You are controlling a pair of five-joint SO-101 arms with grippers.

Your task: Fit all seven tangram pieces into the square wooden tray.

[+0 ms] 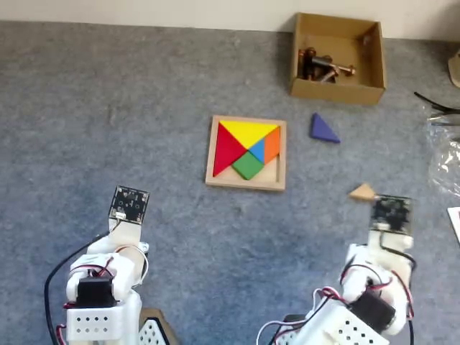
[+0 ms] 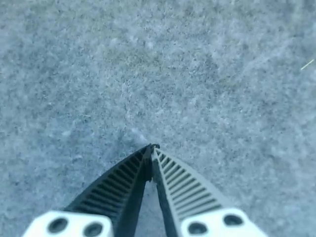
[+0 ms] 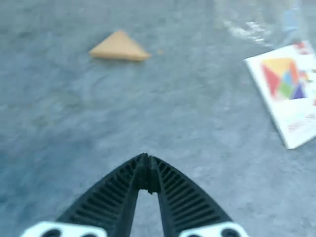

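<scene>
The left pincer (image 2: 150, 148) is pressed together, its ribbed black fingers (image 2: 182, 187) meeting at the tips and pinching nothing. It hangs over bare grey counter (image 2: 148, 59). In the high view this arm sits on the near side of the tray (image 1: 246, 185), off toward the tray's left corner and well apart from it.

The right pincer (image 3: 146, 158) is also pressed tip to tip and empty. A tan triangle (image 3: 118, 47) lies flat on the counter just ahead of it. This loose piece is to the right of the tray and level with its near edge.

The tray lies flat in the middle of the counter and holds five pieces:
- A yellow triangle (image 1: 249, 134) runs along the tray's far edge.
- A red triangle (image 1: 228, 149) fills its left side.
- A small blue triangle (image 1: 257, 151) sits at the centre.
- An orange piece (image 1: 272, 144) stands against the right edge.
- A green square (image 1: 248, 166) sits on one corner at the near edge.

The tray's near right corner shows bare wood.

A purple triangle (image 1: 323, 129) lies on the counter just off the tray's far right corner, between the tray and a cardboard box (image 1: 338, 91). The box holds small metal parts (image 1: 320, 66).

Well to the right of the tray are a printed card (image 3: 289, 94) and a plastic bag (image 1: 445, 165).
</scene>
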